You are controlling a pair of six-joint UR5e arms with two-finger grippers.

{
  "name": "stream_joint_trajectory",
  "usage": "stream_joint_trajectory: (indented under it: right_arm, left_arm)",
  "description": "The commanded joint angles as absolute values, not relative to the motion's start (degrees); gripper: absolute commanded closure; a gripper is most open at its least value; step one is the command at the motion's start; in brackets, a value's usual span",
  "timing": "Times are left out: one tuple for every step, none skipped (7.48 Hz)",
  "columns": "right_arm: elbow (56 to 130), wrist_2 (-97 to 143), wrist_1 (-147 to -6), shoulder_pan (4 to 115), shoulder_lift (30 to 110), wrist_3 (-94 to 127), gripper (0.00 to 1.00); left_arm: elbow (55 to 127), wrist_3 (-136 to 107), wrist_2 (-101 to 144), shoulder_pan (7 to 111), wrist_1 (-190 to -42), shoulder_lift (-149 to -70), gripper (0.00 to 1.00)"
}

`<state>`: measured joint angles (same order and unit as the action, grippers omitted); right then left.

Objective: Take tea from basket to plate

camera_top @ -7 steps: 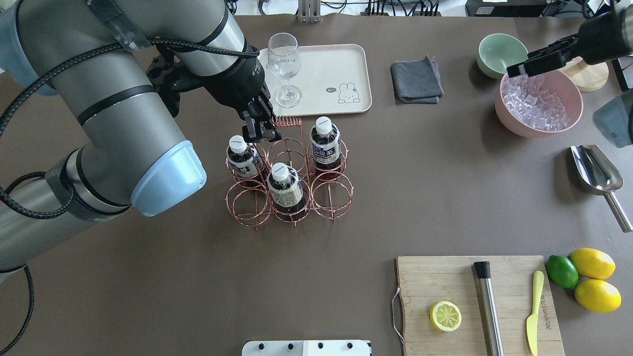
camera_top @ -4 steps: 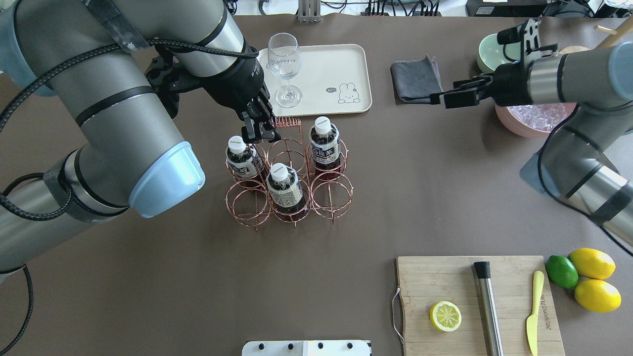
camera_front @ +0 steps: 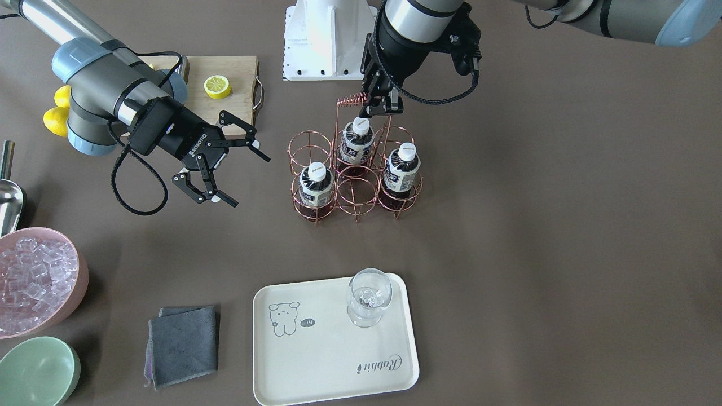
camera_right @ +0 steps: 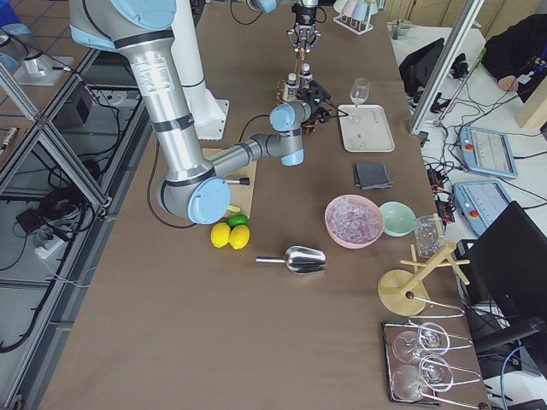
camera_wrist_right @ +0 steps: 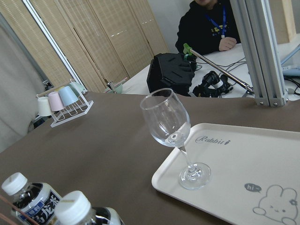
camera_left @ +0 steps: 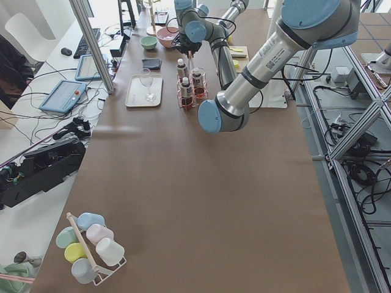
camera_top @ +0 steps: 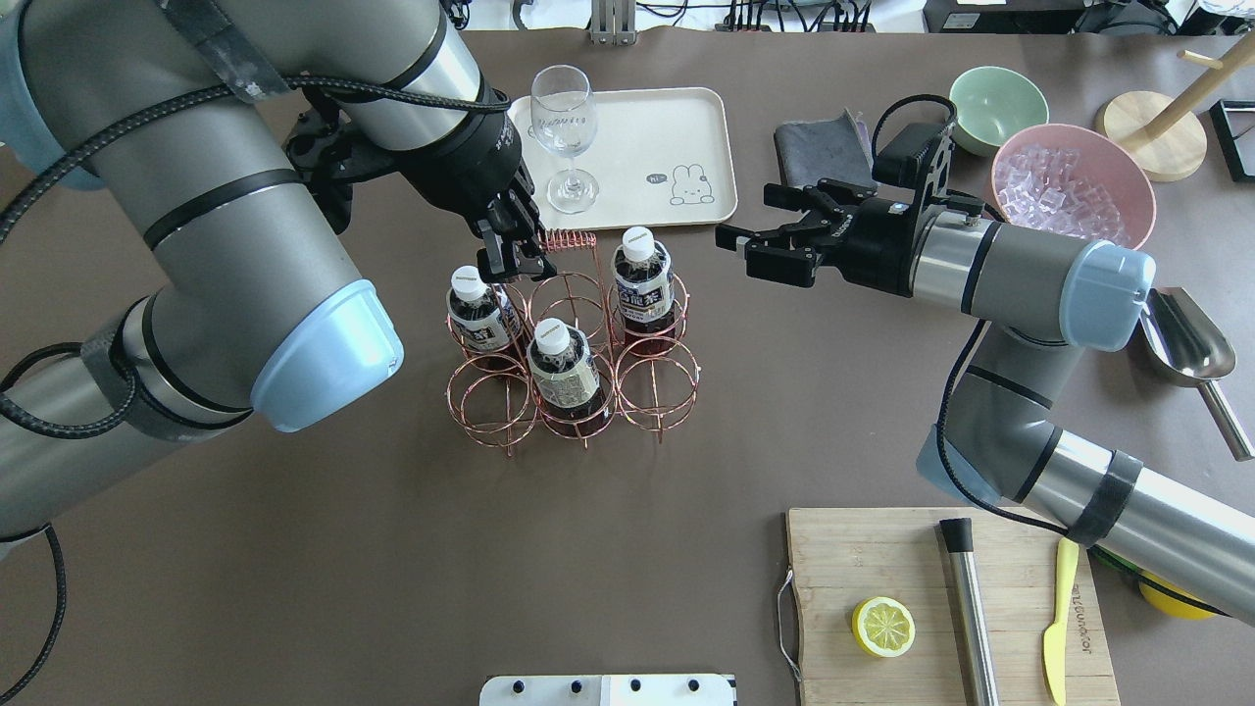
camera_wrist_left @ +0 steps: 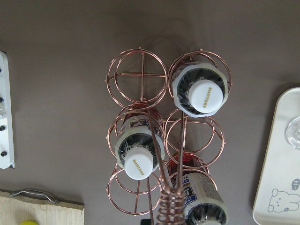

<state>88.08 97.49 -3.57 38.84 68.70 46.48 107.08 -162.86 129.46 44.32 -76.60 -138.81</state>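
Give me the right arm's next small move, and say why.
Probably ease the open right pincer toward the nearest tea until it straddles the bottle. It sits apart from the basket, holding nothing, while the left pincer seems to steady the handle.

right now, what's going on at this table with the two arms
The left end effector appears closed on the basket at its coiled handle. The right end effector is open beside the basket, facing the nearest tea bottle. All three bottles sit in the basket; the plate holds only a wine glass.
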Motion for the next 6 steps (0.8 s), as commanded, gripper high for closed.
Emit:
stream_joint_trajectory:
  right_arm:
    - [87.21,94.16,-3.52,38.32,68.47,21.94,0.01]
    - [86.49,91.69,-3.78,37.36,68.55,15.97,0.01]
    - [86.57,88.1,-3.87,34.74,67.42,15.65,0.01]
    - [86.75,85.98,-4.22,33.15,65.93,15.91,0.01]
    - [87.01,85.96,-5.44,32.87,64.26,16.08,0.01]
    - [87.88,85.96,-7.36,32.26,62.94,16.35,0.01]
  left_arm:
    - [107.23,-162.86,129.46,44.38,-76.55,-138.69,1.0]
    - [107.14,-162.86,129.46,44.38,-76.64,-138.69,1.0]
    - [107.14,-162.86,129.46,44.38,-76.55,-138.69,1.0]
    - [107.14,-162.86,129.46,44.38,-76.55,-138.69,1.0]
    - [107.14,-162.86,129.46,44.38,-76.55,-138.69,1.0]
    - [107.14,-162.86,129.46,44.38,-76.55,-138.69,1.0]
